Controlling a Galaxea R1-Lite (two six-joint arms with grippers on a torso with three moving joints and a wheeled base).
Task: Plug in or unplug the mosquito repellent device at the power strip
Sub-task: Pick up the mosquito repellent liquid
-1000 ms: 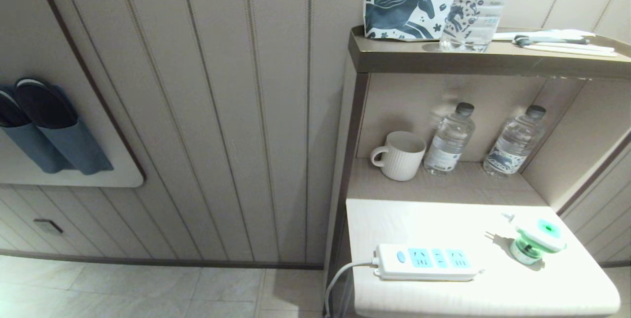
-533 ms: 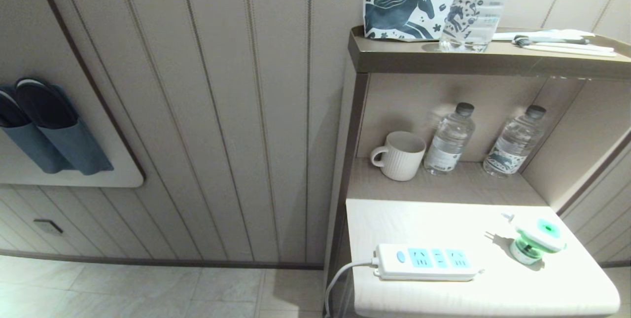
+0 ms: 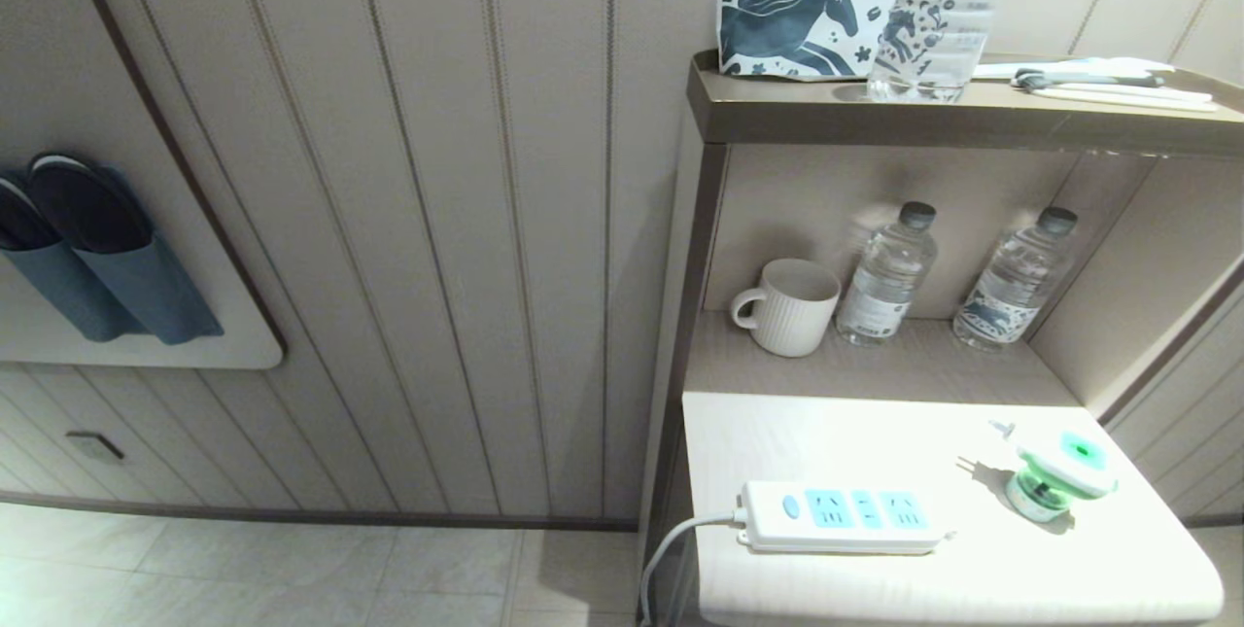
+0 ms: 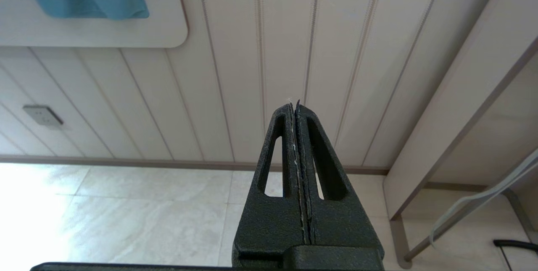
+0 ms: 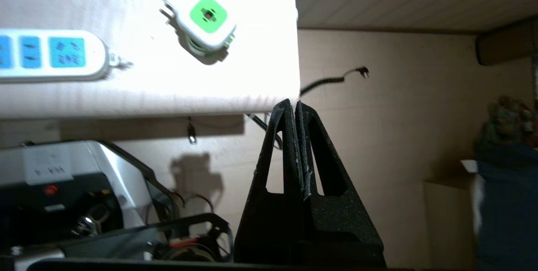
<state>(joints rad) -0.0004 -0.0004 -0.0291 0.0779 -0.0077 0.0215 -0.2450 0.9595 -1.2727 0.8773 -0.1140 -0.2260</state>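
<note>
The mosquito repellent device (image 3: 1057,473) lies unplugged on the white counter (image 3: 875,442), its two prongs pointing back toward the wall, slightly to the power strip's side. The strip lies flat near the counter's front edge, its white cord (image 3: 671,549) hanging off the left side. In the right wrist view the device (image 5: 204,27) and the strip (image 5: 50,54) both show on the counter top. My right gripper (image 5: 294,105) is shut and empty, below the counter's front edge. My left gripper (image 4: 293,106) is shut and empty, low over the floor, left of the cabinet. Neither arm shows in the head view.
A white mug (image 3: 789,306) and two water bottles (image 3: 886,275) (image 3: 1016,279) stand in the niche behind the counter. On the top shelf (image 3: 777,107) are a horse-print pouch (image 3: 802,15) and another bottle (image 3: 938,19). Slippers (image 3: 87,248) hang on the wall at left.
</note>
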